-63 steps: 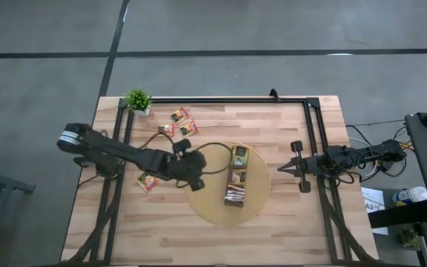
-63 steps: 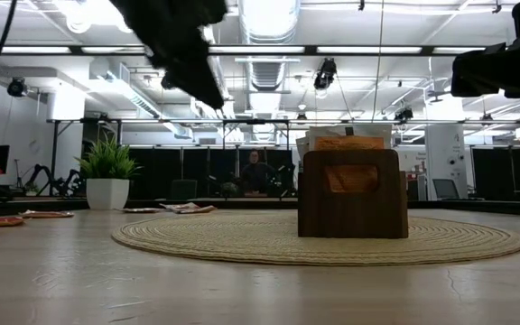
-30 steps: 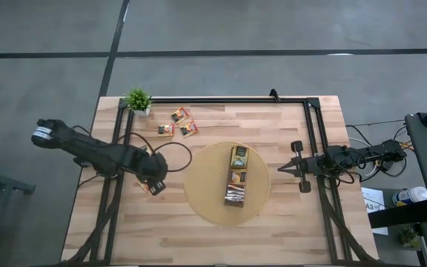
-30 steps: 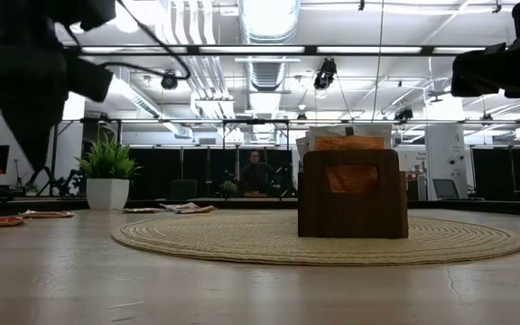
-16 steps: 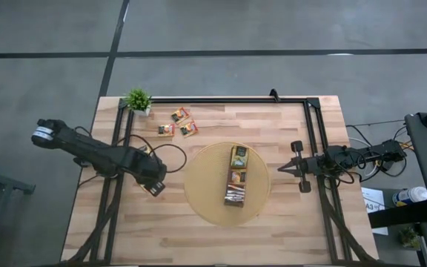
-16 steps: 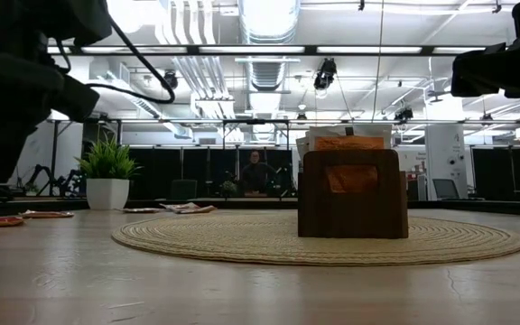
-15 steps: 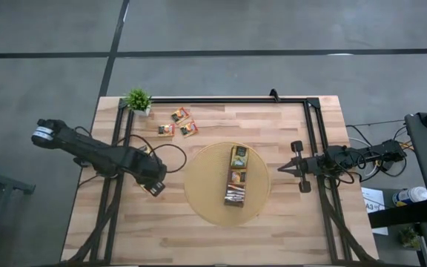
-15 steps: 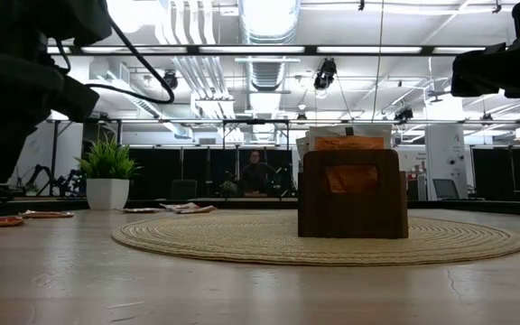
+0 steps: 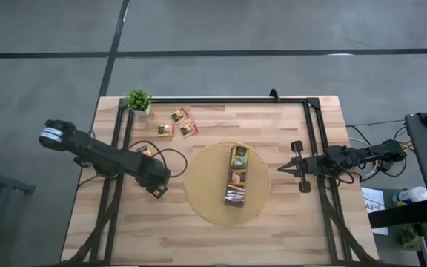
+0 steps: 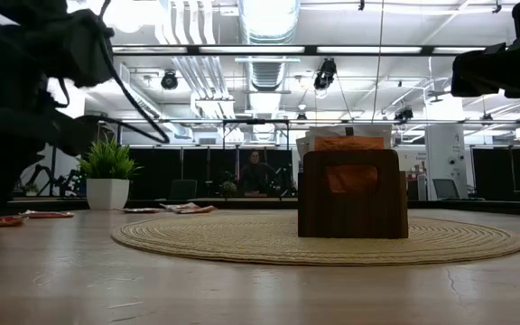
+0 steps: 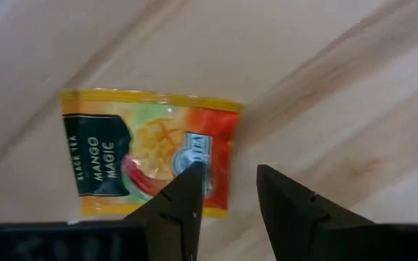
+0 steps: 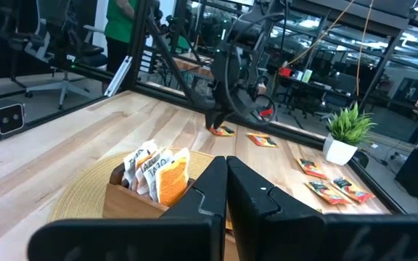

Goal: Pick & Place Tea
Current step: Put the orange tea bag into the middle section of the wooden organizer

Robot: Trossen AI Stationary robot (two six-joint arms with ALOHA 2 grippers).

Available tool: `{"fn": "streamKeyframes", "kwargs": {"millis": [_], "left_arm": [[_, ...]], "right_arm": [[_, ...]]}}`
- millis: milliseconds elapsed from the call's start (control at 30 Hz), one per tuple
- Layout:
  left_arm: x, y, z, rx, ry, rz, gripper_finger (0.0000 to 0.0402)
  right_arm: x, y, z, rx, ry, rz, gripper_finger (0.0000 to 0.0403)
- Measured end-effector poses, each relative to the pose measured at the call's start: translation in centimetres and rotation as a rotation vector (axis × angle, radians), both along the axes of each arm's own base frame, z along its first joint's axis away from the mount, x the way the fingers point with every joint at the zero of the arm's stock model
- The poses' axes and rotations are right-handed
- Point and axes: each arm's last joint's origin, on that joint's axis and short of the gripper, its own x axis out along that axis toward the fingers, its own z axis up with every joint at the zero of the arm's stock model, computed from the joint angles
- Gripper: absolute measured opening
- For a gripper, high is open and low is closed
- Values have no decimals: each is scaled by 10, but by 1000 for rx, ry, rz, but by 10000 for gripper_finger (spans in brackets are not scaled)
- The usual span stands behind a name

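- Since a moment ago, the left gripper (image 9: 156,190) has dropped lower at the left of the low view and moved left, away from the frame's centre, in the high view; the right arm has not moved.
- Left gripper's fingers (image 11: 182,210) are partly open and hold nothing; they hover just over an orange-and-yellow sachet (image 11: 148,152) lying flat on the table (image 9: 288,222), one fingertip overlapping its edge in the wrist view.
- From above, that sachet is hidden beneath the left gripper, left of the disc (image 9: 199,189).
- Three more sachets (image 9: 178,123) lie in the upper left of the high view, near the plant (image 9: 138,101).
- One sachet (image 9: 147,150) shows beside the left arm, just above the gripper.
- A brown box (image 9: 236,176) stands on the disc at mid-frame, with sachets (image 12: 157,171) upright inside it.
- Right gripper (image 9: 282,169) rests at the right of the high view, fingers shut and empty, pointing toward the disc, just short of its edge.
- Someone in a green top (image 12: 125,29) stands beyond the table, upper left of the right wrist view.
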Motion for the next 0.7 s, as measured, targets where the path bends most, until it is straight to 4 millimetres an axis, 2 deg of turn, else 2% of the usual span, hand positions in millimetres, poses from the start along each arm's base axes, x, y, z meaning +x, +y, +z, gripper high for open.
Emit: {"fn": "streamKeyframes", "kwargs": {"millis": [200,433,700], "left_arm": [[1,-1,-13,6,84,4,102],[7,-2,-9,-6,79,-52,10],[25,-5,12,28,-23,-191,1]], "right_arm": [[0,0,0,0,0,0,8],[0,0,0,0,0,0,9],[0,0,0,0,0,0,8]]}}
